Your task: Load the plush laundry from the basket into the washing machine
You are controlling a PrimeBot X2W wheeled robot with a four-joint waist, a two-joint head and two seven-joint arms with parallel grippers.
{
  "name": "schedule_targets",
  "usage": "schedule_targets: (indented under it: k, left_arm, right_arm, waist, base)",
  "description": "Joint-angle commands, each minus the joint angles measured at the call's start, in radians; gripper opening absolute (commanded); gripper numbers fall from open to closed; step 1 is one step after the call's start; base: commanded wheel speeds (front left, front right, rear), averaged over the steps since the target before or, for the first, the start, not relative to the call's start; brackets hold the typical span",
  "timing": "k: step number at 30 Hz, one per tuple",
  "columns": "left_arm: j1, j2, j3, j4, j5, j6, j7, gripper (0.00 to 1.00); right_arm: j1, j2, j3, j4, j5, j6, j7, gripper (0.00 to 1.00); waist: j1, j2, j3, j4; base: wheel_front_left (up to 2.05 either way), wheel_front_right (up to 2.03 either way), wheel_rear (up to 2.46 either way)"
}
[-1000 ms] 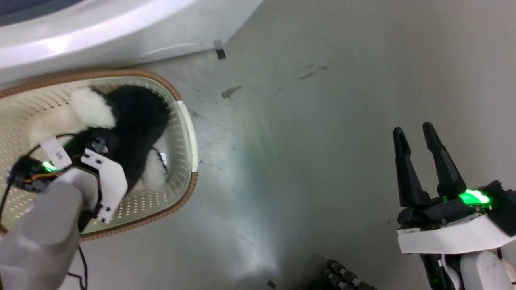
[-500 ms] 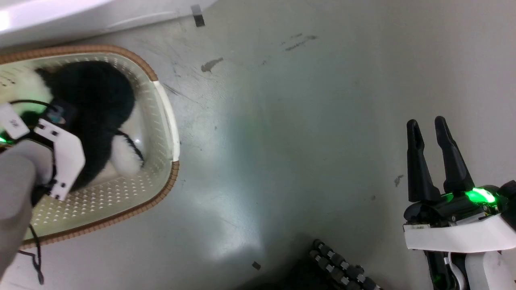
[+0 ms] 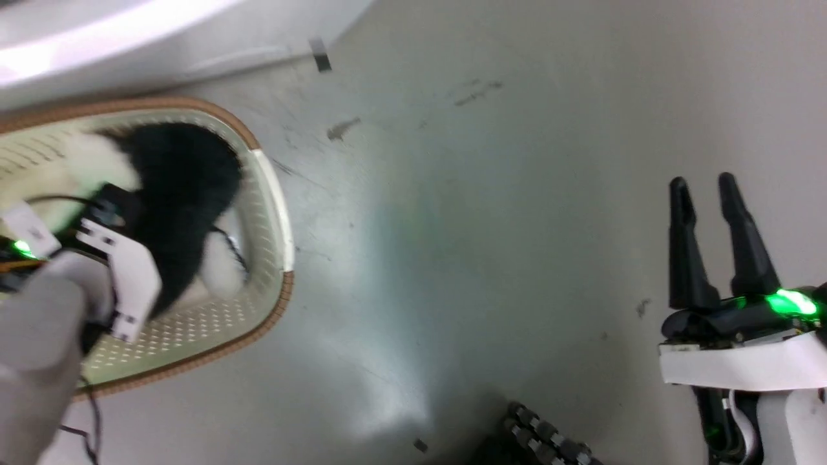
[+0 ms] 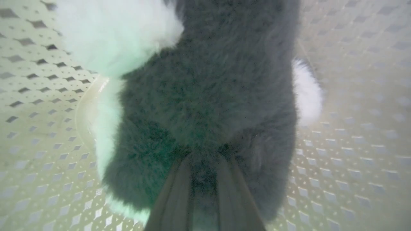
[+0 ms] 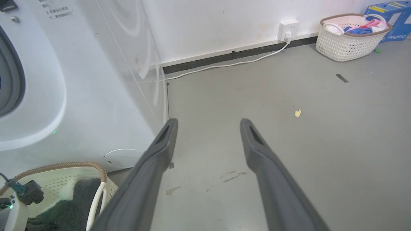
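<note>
One plush laundry [image 3: 184, 174] lay in basket [image 3: 274, 194] at left, left gripper [image 4: 205, 158] pinched its fur — right gripper [image 3: 701, 182] hung wide at right.

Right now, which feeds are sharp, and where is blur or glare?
Head view: motion-blurred, the basket smeared, a glare patch on the floor. Left wrist view: the plush laundry too close, soft, its white fur tinted green. Right wrist view: sharp, though the washing machine bows from the wide angle.

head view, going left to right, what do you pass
plush → basket rim → tape → floor stain → right gripper
</note>
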Motion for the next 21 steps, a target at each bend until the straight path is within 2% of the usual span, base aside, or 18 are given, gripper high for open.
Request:
schedule_targets:
  k: [1,7,12,21]
  left_arm:
    - [0.018,-0.020,-0.002,0.003,-0.004,-0.002,-0.016,0.00]
    - [0.045,-0.105,-0.001,0.036,-0.007,0.010,-0.185,0.00]
    - [0.060,-0.179,0.002,0.080,-0.019,0.012,-0.284,0.00]
    - [0.150,-0.275,0.049,0.106,-0.068,0.024,-0.385,0.00]
  right_arm:
    - [-0.006,0.000,-0.007,0.002,-0.009,-0.001,-0.004,1.00]
    - [0.022,0.000,-0.057,0.021,-0.075,-0.001,-0.004,1.00]
    - [0.030,0.000,-0.102,0.047,-0.121,-0.001,-0.004,1.00]
    - [0.069,0.000,-0.130,0.080,-0.180,-0.001,-0.004,1.00]
  waist:
    - [0.0000,-0.0001,-0.048,0.034]
    - [0.0000,-0.0001,-0.172,0.111]
    - [0.0000,-0.0001,-0.260,0.178]
    - [0.0000,-0.0001,-0.428,0.263]
  base:
    - [0.00,0.00,0.00]
    - [0.00,0.00,0.00]
    - [0.00,0.00,0.00]
    - [0.00,0.00,0.00]
